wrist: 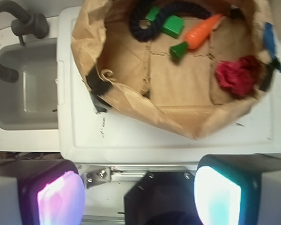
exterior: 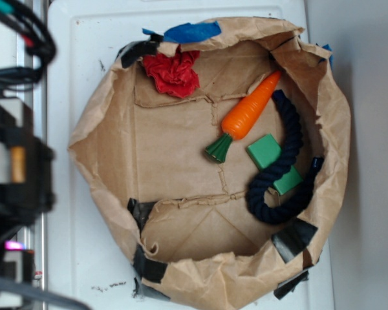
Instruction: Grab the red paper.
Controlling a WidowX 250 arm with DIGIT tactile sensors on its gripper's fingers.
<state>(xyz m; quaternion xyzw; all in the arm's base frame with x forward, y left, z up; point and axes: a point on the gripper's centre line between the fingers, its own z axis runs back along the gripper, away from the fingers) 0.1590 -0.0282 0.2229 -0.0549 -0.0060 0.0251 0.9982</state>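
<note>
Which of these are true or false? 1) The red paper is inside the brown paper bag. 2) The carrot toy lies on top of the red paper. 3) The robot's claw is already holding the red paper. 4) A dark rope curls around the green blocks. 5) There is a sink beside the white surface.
1) True: the red paper sits inside the paper bag, near its rim.
2) False: the carrot toy lies apart from it.
3) False: the gripper is open and empty, outside the bag.
4) True: the dark rope curves around the green blocks.
5) True: the wrist view shows a sink next to the white surface.
</note>
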